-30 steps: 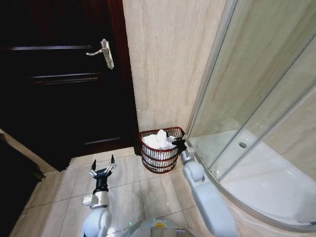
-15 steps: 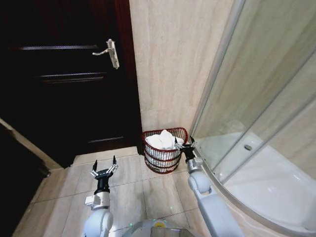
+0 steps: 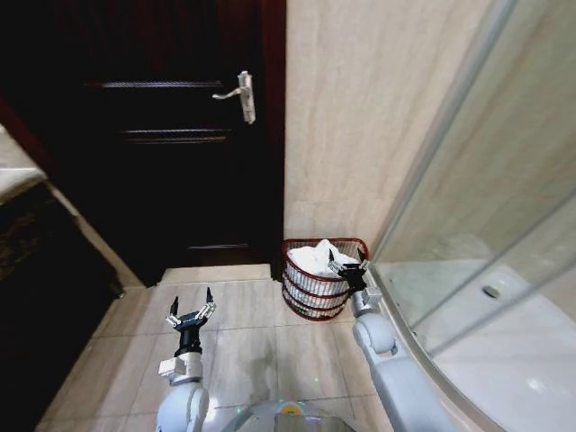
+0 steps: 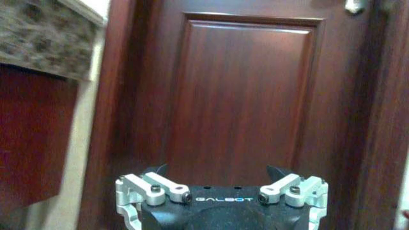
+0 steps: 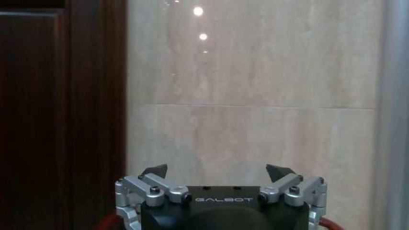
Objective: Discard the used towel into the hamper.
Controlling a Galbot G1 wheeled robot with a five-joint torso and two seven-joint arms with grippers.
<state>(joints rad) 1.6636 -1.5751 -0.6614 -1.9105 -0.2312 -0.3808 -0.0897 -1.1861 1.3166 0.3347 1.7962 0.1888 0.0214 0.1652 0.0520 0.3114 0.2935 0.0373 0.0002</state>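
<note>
1. Head view: hamper [image 3: 322, 290] on tiled floor [image 3: 243, 333], tucked in the corner where beige tiled wall [image 3: 360, 135] meets glass shower enclosure [image 3: 477, 270], just right of dark door [image 3: 171, 153]. White towel [image 3: 315, 257] heaped inside, rising slightly above rim. Right gripper [image 3: 349, 266] over the hamper's near-right rim, level with the towel heap, fingers spread wide, nothing between them. Contact with towel or rim impossible to tell. Left gripper [image 3: 190, 309] out over bare floor, well left of hamper, fingers splayed open and empty, pointing toward door. Door handle [image 3: 239, 94] high on door, well above everything.

2. Left wrist view: left gripper [image 4: 221, 171] facing dark door [image 4: 243, 96] panel, two dark fingertips set wide apart, nothing gripped. Stone-patterned counter edge [image 4: 48, 40] and reddish cabinet [image 4: 32, 139] off to one side.

3. Right wrist view: right gripper [image 5: 221, 169] facing beige tiled wall [image 5: 255, 96], fingertips wide apart, empty. Slivers of red hamper [image 5: 327, 223] rim peeking out either side of the gripper body, so hamper directly beneath and just past the claw. Dark door [image 5: 57, 115] frame along one edge, shower frame [image 5: 393, 115] along the other.
</note>
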